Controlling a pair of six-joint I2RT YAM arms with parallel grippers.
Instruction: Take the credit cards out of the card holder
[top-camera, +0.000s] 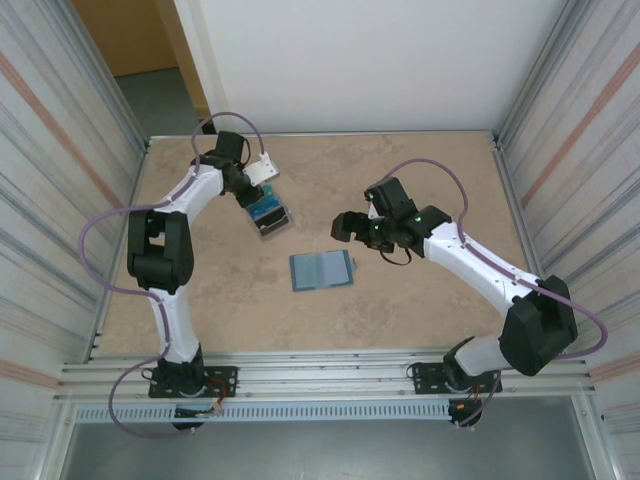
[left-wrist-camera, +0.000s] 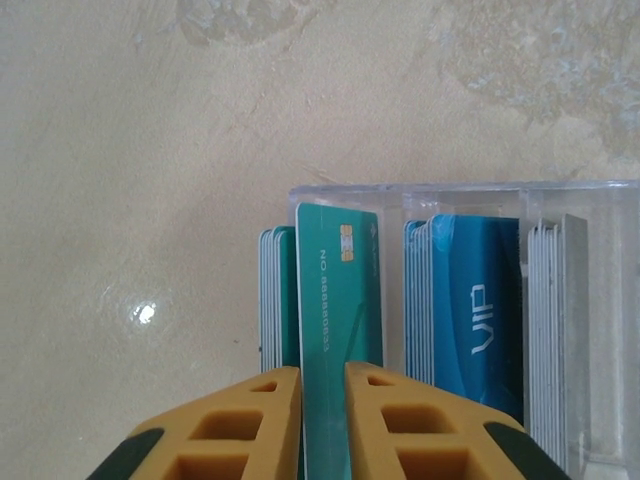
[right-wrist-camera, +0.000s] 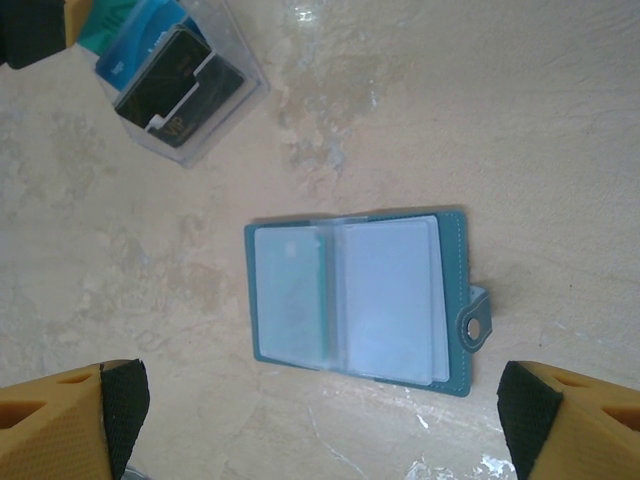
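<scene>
Your left gripper (left-wrist-camera: 322, 400) straddles a teal credit card (left-wrist-camera: 340, 310) standing in the clear box (left-wrist-camera: 460, 188), apparently filing it. Its close-set jaws are opening, letting it go. Your right gripper (right-wrist-camera: 325, 405) gapes over the open card holder (right-wrist-camera: 400, 300) at frame centre, ready to pick.

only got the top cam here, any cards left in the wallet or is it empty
observer: The right wrist view shows a sleeved teal card on one side of the open card holder. The other sleeve looks empty.
operator: ok whats the left end effector over
observer: In the left wrist view the left end effector is at a clear tray, with a teal chip card standing just past its fingertips.
operator: anything else in that tray
observer: A stack of blue cards marked VIP sits in the next compartment, with black cards beyond it.
</scene>
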